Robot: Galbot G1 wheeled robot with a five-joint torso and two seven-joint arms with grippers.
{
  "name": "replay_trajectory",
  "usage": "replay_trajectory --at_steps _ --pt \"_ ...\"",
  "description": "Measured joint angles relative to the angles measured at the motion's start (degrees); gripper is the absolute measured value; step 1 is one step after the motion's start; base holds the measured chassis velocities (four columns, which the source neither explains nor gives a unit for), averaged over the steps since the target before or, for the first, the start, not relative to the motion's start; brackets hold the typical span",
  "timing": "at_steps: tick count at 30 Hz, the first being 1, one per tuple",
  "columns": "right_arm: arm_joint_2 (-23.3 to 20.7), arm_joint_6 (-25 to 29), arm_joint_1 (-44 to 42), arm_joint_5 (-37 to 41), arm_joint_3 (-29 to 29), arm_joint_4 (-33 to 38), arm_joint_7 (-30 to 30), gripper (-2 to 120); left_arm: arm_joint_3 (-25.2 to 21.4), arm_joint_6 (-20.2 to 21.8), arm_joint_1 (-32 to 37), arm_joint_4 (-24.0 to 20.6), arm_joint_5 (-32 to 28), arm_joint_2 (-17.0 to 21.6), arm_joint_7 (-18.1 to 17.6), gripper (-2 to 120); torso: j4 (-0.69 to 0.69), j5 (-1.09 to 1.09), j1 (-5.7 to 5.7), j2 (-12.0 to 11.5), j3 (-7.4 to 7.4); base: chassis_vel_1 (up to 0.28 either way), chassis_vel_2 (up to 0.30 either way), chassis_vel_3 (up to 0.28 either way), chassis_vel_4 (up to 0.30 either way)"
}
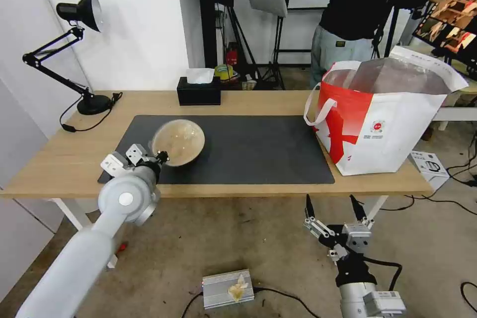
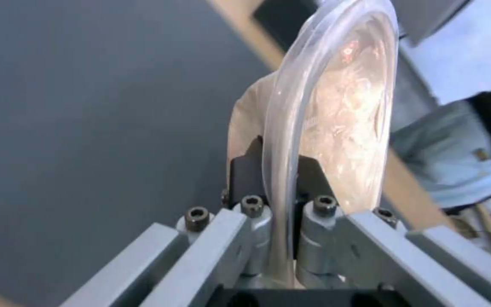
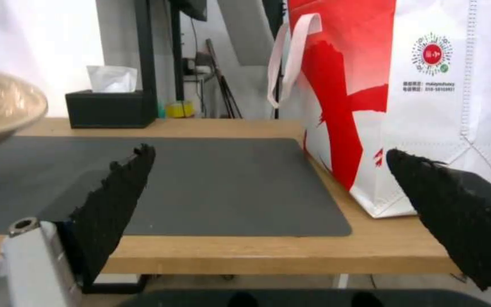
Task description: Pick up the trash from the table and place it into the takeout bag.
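Midway: left gripper (image 1: 161, 157) clamped on rim of plastic bowl (image 1: 178, 142), tilted above table (image 1: 59, 159) mat; takeout bag (image 1: 392, 129) well apart, unreached. Right gripper (image 1: 335, 208) spread, idle below.

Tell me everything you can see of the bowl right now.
The bowl is round, translucent plastic smeared with food residue inside. It is tipped on edge, its opening facing up and toward the bag side, above the mat's left part. The left gripper is shut on its rim, one finger on each side of the wall.
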Motion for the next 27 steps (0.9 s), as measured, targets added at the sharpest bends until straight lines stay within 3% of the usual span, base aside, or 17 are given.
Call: replay_trajectory --at_steps 6,11,14,20,27 --pt "0.0 0.0 0.0 0.0 0.0 0.0 0.0 100 2.7 -1.9 -4.1 -0.6 -0.1 2.1 5.6 0 0.0 0.0 0.0 0.0 0.0 0.0 0.0 0.0 0.0" --pt "0.0 0.0 0.0 0.0 0.0 0.0 0.0 100 7.8 -4.5 -10.4 0.1 -0.2 2.8 11.8 0 -0.01 0.01 0.0 0.0 0.0 0.0 0.0 0.0 0.0" --pt "0.0 0.0 0.0 0.0 0.0 0.0 0.0 100 9.9 -5.1 -12.8 0.8 -0.3 2.8 13.6 0 -0.01 0.0 0.0 0.0 0.0 0.0 0.0 0.0 0.0" --pt "0.0 0.0 0.0 0.0 0.0 0.0 0.0 100 19.7 -8.1 -25.1 6.3 -1.3 1.6 19.6 0 -0.01 0.01 0.0 0.0 0.01 0.0 0.0 0.0 0.0" --pt "0.0 0.0 0.0 0.0 0.0 0.0 0.0 100 27.8 -9.7 -36.3 13.3 -2.3 -3.3 21.6 0 -0.01 0.01 0.0 0.0 0.01 0.0 0.0 0.0 0.0"
